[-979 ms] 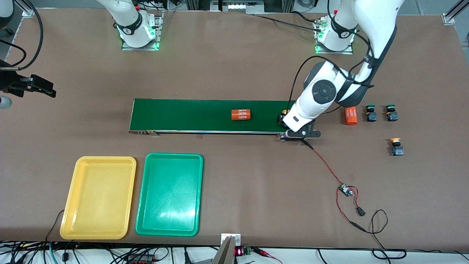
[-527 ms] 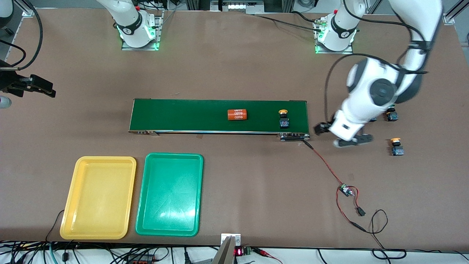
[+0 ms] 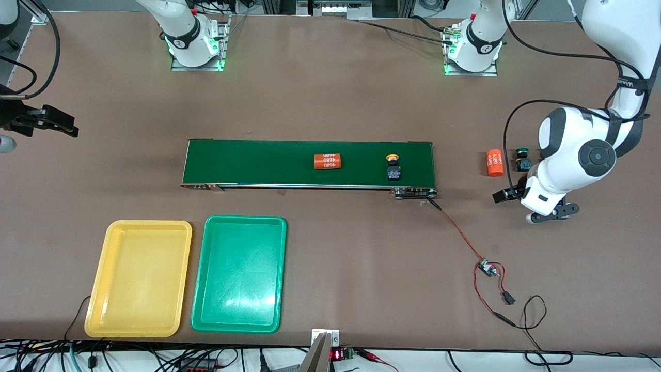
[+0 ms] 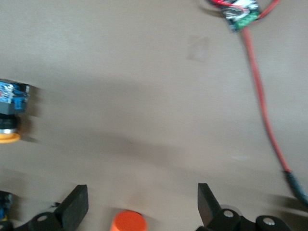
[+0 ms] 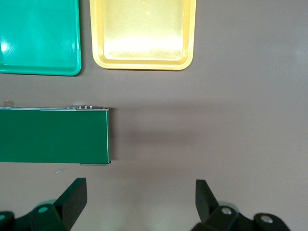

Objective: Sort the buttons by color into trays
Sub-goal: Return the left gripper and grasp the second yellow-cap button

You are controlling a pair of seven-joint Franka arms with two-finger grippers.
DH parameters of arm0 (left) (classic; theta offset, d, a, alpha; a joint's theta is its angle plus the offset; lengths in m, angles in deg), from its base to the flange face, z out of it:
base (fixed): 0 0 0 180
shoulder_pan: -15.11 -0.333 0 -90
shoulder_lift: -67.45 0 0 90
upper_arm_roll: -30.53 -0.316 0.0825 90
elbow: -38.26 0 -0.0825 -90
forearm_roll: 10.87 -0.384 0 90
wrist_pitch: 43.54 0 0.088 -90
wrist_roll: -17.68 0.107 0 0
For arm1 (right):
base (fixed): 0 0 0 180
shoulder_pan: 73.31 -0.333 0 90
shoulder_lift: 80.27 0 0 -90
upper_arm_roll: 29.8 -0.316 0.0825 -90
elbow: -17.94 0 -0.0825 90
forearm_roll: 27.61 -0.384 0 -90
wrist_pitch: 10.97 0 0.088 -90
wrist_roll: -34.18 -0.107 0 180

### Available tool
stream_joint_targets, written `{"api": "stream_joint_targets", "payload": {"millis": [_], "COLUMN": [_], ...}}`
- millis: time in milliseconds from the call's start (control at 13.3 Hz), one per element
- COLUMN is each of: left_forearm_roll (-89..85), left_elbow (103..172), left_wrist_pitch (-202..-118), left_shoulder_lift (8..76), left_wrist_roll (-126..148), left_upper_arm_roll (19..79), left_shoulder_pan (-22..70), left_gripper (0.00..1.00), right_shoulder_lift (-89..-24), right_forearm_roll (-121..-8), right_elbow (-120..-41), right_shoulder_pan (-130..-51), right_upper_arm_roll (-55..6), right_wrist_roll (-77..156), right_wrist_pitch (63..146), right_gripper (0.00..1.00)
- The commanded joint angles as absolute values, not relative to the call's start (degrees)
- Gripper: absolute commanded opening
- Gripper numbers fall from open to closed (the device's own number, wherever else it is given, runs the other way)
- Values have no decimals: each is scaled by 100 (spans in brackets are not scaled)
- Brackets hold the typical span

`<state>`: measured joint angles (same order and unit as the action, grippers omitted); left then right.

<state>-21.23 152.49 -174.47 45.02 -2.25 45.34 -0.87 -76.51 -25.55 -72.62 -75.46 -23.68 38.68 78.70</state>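
Shallow yellow plastic tray [image 3: 138, 279] and green plastic tray [image 3: 239, 274] both empty; left gripper [image 4: 139, 204] and right gripper [image 5: 139, 199] spread wide, holding nothing; no buttons sorted.

conveyor belt [image 3: 258, 163] between arms and trays [image 3: 237, 274]

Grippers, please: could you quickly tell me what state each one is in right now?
Left gripper: open, holding nothing.
Right gripper: open, holding nothing.

Orange cylinder [image 3: 328, 161] on conveyor belt [image 3: 258, 163]; another [image 3: 494, 163] beside, possibly identical.
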Motion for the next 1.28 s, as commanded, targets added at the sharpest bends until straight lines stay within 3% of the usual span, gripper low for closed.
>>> {"api": "stream_joint_targets", "payload": {"millis": [0,678,1205], "left_forearm_roll": [-2448,-2458,-2484], "left_elbow": [15042,14628,14269], "left_wrist_pitch": [-17459,-17459,-17467], "left_shoulder_lift": [4267,3625,3151], "left_wrist_roll": [202,1416,2005], "left_upper_arm_roll": [4599,4608,4599], "left_shoulder_pan": [-457,-1626,-1812], "left_gripper": [100,100,100], "right_shoulder_lift": [-7684,-7693,-7693], "right_forearm_roll": [-2620,-2620,-2620], "right_elbow": [-7223,-7223,-7223], "right_shoulder_pan": [-7516,-7516,-7516], "right_upper_arm_roll": [-2382,-2382,-2382], "right_wrist_roll": [3805,3805,3805], "right_wrist_pitch": [7780,7780,7772], "right_gripper": [100,100,100]}}
